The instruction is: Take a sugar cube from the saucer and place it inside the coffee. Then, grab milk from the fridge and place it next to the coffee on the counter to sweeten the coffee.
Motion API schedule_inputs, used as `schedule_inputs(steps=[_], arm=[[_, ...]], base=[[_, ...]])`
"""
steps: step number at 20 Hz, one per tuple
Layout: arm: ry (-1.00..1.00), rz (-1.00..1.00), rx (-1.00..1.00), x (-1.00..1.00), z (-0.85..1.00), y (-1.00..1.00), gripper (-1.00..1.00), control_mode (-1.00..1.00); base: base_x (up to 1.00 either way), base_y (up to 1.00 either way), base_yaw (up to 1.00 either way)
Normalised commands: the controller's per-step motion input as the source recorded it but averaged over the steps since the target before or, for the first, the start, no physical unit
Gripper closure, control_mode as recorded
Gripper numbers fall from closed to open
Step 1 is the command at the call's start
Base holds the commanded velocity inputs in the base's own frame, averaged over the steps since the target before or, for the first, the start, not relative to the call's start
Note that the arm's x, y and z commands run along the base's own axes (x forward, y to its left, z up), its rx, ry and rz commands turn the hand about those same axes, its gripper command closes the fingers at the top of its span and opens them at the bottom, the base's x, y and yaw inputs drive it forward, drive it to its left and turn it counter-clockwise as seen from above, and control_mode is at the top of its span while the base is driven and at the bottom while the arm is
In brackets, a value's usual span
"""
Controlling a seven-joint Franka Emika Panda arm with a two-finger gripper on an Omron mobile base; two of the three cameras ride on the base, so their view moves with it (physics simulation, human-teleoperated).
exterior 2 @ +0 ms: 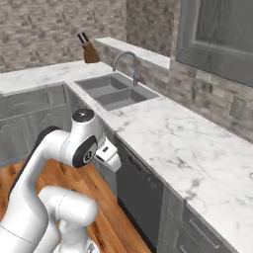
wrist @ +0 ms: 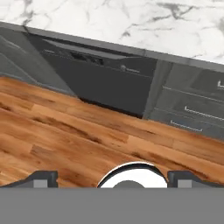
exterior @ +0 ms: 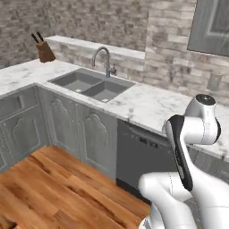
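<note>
The white marble counter (exterior: 147, 105) runs along the brick wall over grey cabinets, and its surface also stretches to the right (exterior 2: 188, 148) and across the top of the hand view (wrist: 131, 22). The arm is folded low in front of it. My gripper (wrist: 113, 178) is open with nothing between its fingers, one dark fingertip (wrist: 43, 178) at the far left and the other at the far right. It points down at the wooden floor in front of the cabinets. The sugar cube, saucer, coffee, milk and fridge are out of view.
A double sink (exterior: 91, 85) with a curved faucet (exterior: 105, 60) is set in the counter. A knife block (exterior: 44, 50) stands in the far corner. A dark dishwasher (wrist: 100, 81) sits under the counter beside grey drawers (wrist: 192, 109). Wooden floor (exterior: 53, 188) lies open to the left.
</note>
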Motion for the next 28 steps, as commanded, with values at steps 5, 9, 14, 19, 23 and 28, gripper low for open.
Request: schedule_inputs(steps=[5, 9, 14, 19, 23, 28], arm=[[0.0, 0.0, 0.0, 0.0, 0.0, 0.0, -1.0, 1.0], [0.0, 0.0, 0.0, 0.0, 0.0, 0.0, -1.0, 1.0], [0.0, 0.0, 0.0, 0.0, 0.0, 0.0, -1.0, 1.0], [0.0, 0.0, 0.0, 0.0, 0.0, 0.0, -1.0, 1.0], [0.0, 0.0, 0.0, 0.0, 0.0, 0.0, -1.0, 1.0], [0.0, 0.0, 0.0, 0.0, 0.0, 0.0, -1.0, 1.0]], base=[[0.0, 0.0, 1.0], [0.0, 0.0, 1.0], [0.0, 0.0, 1.0], [0.0, 0.04, 0.99], [0.22, 0.07, 0.87], [0.64, 0.04, 0.75]])
